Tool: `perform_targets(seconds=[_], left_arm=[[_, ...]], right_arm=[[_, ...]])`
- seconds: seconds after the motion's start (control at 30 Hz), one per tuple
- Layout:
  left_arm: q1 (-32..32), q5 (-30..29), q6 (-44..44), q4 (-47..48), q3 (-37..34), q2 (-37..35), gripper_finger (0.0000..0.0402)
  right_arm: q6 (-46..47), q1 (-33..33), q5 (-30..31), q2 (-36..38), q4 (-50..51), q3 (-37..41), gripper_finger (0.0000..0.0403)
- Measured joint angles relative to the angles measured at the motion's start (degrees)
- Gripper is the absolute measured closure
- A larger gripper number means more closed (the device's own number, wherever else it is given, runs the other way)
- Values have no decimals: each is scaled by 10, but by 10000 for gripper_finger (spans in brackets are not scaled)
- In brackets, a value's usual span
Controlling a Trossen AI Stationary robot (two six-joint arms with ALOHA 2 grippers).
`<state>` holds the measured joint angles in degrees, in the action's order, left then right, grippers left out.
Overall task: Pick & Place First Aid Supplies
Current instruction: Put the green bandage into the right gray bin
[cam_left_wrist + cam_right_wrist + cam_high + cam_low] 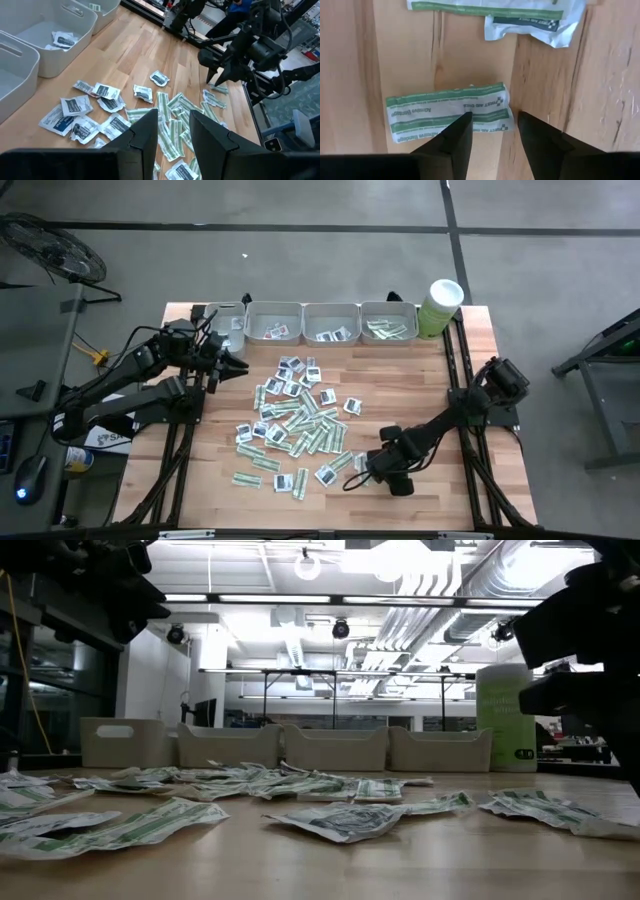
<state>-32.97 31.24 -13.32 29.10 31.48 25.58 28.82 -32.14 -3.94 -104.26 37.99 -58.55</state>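
Dozens of first aid sachets (298, 423) lie loose on the wooden table, narrow green-white strips mixed with squarish white ones; the low view shows the sachets (340, 818) flat on the wood. My right gripper (366, 471) is open and low over the near side of the pile. In its wrist view my right gripper (493, 119) stands over one end of a green-white strip (445, 115) that lies flat on the wood. My left gripper (236, 366) is open and hangs high over the pile's far left side; its wrist view shows my left gripper (172, 116) empty.
Several grey trays (273, 335) stand in a row along the far edge, with a few sachets inside. The tall pale green tub (440, 307) stands at their right end. Bare wood (440, 410) lies right of the pile. Arm frames run along both table sides.
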Motion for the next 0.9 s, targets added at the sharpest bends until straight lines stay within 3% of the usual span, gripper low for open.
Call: perform_targets(seconds=[0.23, 0.8, 0.9], left_arm=[[0, -3, 0, 3, 0, 0, 289], [0, -9, 0, 11, 0, 0, 289], [0, -9, 0, 11, 0, 0, 289]], right_arm=[[28, 2, -10, 2, -32, 26, 274], [65, 8, -1, 2, -32, 29, 395], [87, 8, -1, 2, -32, 29, 399]])
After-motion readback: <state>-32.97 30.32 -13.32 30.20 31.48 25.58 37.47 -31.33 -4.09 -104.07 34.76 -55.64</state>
